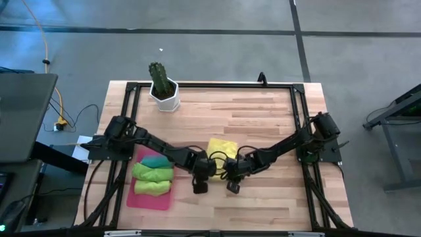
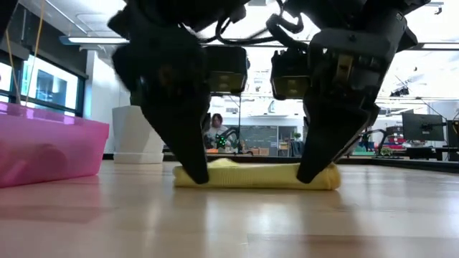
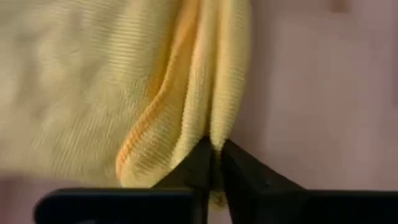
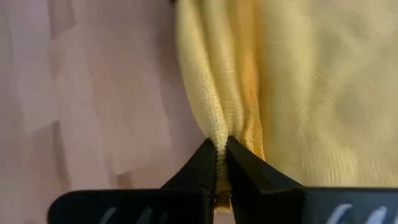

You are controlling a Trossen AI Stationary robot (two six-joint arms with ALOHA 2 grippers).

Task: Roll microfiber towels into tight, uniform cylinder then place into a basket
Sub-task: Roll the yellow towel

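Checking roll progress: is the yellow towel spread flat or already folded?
Folded, not yet rolled. The yellow towel shows stacked layered edges, pinched by the left gripper and the right gripper at its near corners.

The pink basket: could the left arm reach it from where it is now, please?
Probably yes: the basket lies on the left arm's side with bare table between, but the left gripper is shut on the yellow towel, like the right gripper.

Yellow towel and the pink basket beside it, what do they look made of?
The yellow towel looks like soft, matte microfiber: fine ribbed weave, stitched hem, limp folds where the left claw pinches it. The pink basket seems to be glossy, slightly translucent plastic, judging by its smooth, glowing wall.
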